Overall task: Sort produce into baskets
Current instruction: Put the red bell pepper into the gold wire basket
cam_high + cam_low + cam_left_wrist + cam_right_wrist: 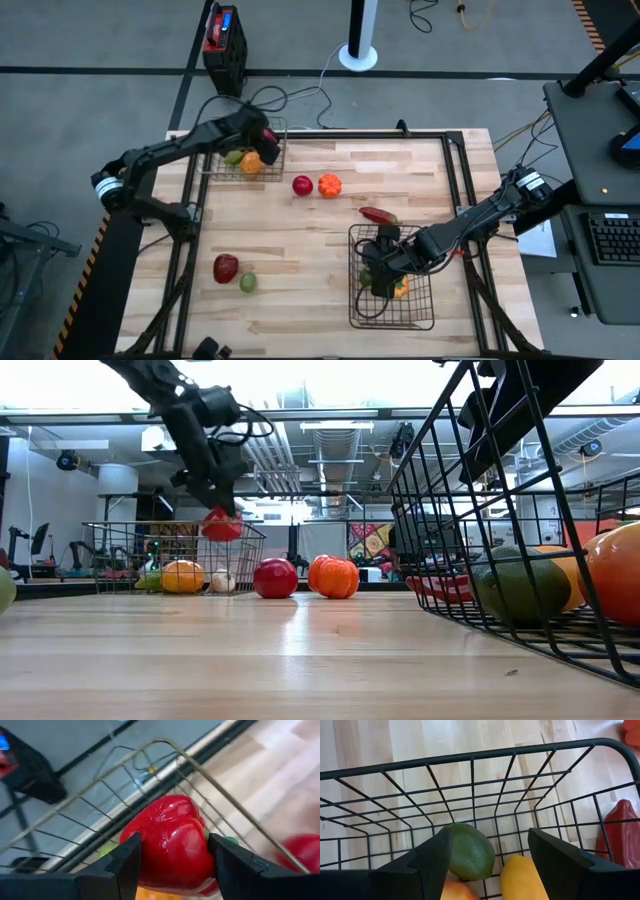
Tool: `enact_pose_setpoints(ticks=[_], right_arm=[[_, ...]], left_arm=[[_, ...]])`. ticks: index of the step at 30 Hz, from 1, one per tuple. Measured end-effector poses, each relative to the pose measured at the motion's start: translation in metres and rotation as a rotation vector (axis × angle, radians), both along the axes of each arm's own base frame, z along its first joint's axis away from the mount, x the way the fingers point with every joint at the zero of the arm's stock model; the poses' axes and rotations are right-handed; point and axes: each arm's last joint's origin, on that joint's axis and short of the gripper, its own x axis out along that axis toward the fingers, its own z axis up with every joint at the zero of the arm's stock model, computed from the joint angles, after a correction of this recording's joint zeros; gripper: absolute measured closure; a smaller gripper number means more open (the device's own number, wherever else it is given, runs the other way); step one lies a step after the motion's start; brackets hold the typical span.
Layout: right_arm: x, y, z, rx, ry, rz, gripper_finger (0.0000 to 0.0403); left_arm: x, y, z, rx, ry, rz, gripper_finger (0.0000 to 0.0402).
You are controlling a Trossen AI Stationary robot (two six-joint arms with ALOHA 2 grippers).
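1. Over the far left corner of the desk (300, 270), the left gripper (262, 138) hangs above the smaller basket (212, 160), and its jaws pinch a red bell pepper (172, 842) from both sides.
2. Under it, inside this basket, lie an orange fruit (251, 164) and a green piece (233, 156); the low view shows also a small white garlic (222, 581) there.
3. The wire rim of the smaller basket runs just behind the held pepper in the left wrist view, so the pepper is above the rim and is not resting inside.
4. Near the front right of the desk, the right gripper (378, 262) is down inside the larger basket (425, 310), with its jaws spread and holding nothing.
5. Between those spread fingers, on the basket floor, lie a green avocado (467, 851) and a yellow-orange piece (524, 877), which touch each other.
6. Outside the far wall of the larger basket, a red chili pepper (378, 215) lies on the desk, just beside the wire.
7. Around the middle of the desk, a red apple (302, 185) and an orange tomato (329, 185) stand side by side.
8. Toward the front left, a dark red fruit (226, 267) and a small green fruit (247, 283) lie near each other, well apart from both baskets.
9. Cables lie on the floor beyond the far edge of the desk.
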Motion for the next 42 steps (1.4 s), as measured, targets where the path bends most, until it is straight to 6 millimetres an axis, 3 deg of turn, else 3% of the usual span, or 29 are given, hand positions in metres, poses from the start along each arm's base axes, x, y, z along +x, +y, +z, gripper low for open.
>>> enact_pose_setpoints(ticks=[15,42], right_arm=[[0.0,0.0,0.0,0.0,0.0,-0.001,0.0152],[0.0,0.0,0.0,0.001,-0.001,-0.001,0.0152]], left_arm=[[0.012,0.023,-0.036,0.07,0.202,0.089,0.0211],[0.019,0.032,-0.06,0.031,0.247,0.091,0.0211]])
